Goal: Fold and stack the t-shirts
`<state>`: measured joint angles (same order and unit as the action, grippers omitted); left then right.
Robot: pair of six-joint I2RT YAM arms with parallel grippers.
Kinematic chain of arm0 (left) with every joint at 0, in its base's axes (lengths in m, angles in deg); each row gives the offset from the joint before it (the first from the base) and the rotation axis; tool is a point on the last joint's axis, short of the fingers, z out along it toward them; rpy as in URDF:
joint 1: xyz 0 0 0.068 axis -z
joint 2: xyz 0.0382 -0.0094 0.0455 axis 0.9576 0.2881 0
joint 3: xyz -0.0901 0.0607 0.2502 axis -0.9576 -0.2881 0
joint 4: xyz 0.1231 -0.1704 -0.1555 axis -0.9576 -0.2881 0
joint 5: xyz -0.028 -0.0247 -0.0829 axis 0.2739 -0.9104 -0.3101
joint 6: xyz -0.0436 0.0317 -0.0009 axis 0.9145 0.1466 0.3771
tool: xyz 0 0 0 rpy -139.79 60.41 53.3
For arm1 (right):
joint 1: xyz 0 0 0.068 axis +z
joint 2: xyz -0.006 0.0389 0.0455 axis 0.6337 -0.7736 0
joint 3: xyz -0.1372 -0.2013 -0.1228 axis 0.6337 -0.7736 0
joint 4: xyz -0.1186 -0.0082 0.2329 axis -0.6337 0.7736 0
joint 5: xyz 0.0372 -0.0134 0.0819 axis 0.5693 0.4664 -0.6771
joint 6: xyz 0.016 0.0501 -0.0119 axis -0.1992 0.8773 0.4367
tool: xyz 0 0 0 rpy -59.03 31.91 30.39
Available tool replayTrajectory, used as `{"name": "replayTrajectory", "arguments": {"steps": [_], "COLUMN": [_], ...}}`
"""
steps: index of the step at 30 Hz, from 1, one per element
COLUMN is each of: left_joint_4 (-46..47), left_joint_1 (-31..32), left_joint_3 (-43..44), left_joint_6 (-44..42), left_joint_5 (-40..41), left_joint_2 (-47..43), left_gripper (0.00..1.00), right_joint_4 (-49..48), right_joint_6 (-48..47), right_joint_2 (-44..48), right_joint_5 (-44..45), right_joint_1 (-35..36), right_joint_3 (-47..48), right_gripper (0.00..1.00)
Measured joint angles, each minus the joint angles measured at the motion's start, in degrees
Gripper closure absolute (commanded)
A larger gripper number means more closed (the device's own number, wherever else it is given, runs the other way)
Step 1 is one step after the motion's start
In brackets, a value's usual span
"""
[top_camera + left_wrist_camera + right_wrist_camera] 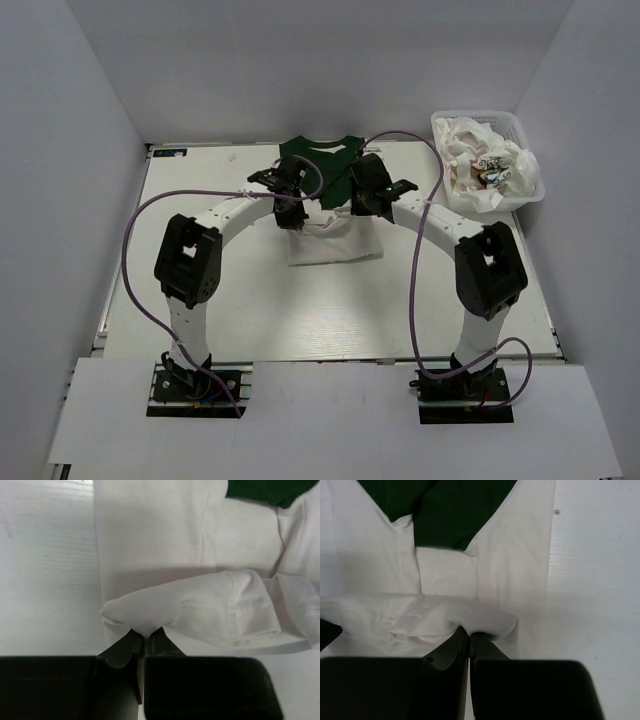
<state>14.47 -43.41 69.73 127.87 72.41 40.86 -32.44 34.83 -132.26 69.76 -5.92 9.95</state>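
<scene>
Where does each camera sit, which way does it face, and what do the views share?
Top external: above and behind the bases, looking down on the table, both arms, the t-shirt and the basket.
Left wrist: on that wrist, looking along the left gripper, shut on a white fold.
Right wrist: likewise, the right gripper shut on what seems that fold's other end.
Shared: all three show the green-sleeved t-shirt.

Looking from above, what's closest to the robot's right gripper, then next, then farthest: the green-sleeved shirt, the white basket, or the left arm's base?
1. Green-sleeved shirt: pinched in the right gripper, mid-table.
2. White basket: far right corner.
3. Left arm's base: near left edge.
</scene>
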Motion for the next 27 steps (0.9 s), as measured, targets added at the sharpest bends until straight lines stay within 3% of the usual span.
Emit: {"name": "replayTrajectory", "arguments": {"steps": [5,8,10,11,12,13,14,15,16,18,20,24,27], "left_joint_4": [-0.3,-0.2,-0.6,-0.8,-1.7,-2.5,-2.9,-3.7,-4.7,-3.7,-1.4,5.2,6.9], "left_joint_1": [-2.3,-3.3,-4.1,-4.5,-5.3,-6.2,-7.4,-8.7,-10.3,-13.8,-16.9,-20.5,-19.3], "left_joint_3": [4.2,7.2,9.7,11.4,14.4,17.7,22.1,27.0,33.3,41.6,40.9,24.7,14.1], "left_joint_6": [-1.7,-2.7,-3.3,-3.3,-3.3,-3.2,-3.0,-3.0,-3.0,-2.6,-2.5,-3.7,-5.1], "left_joint_5": [-2.9,-4.9,-5.9,-6.4,-6.8,-7.1,-7.5,-7.7,-8.3,-9.8,-11.8,-14.8,-16.3], "left_joint_2": [4.6,7.5,9.8,11.2,13.1,15.1,17.5,20.0,23.0,26.3,24.8,14.2,7.0], "left_gripper": [0.95,0.77,0.70,0.64,0.58,0.58,0.44,0.27,0.00,0.00,0.00,0.00,0.00], "right_joint_4": [0.9,1.0,1.1,1.0,1.7,3.1,3.5,3.9,3.8,3.3,1.1,-2.3,-5.4], "right_joint_6": [-0.6,-0.4,0.0,0.2,0.8,0.9,1.2,1.7,1.9,1.6,1.5,1.5,1.5], "right_joint_2": [-5.5,-9.0,-12.0,-13.9,-16.3,-19.2,-22.8,-26.3,-29.0,-30.6,-27.8,-14.8,-5.6], "right_joint_5": [0.1,-0.3,-1.0,-1.6,-2.2,-2.6,-3.3,-4.3,-5.5,-7.3,-8.2,-9.6,-11.5], "right_joint_1": [-1.6,-2.4,-3.1,-3.5,-4.0,-4.5,-5.1,-5.8,-6.6,-7.8,-8.8,-9.8,-9.6], "right_joint_3": [4.9,8.3,10.9,12.7,15.5,19.8,25.4,31.2,36.4,40.8,38.4,21.9,10.4], "right_gripper": [0.97,0.93,0.91,0.78,0.78,0.71,0.46,0.10,0.09,0.09,0.09,0.09,0.09]}}
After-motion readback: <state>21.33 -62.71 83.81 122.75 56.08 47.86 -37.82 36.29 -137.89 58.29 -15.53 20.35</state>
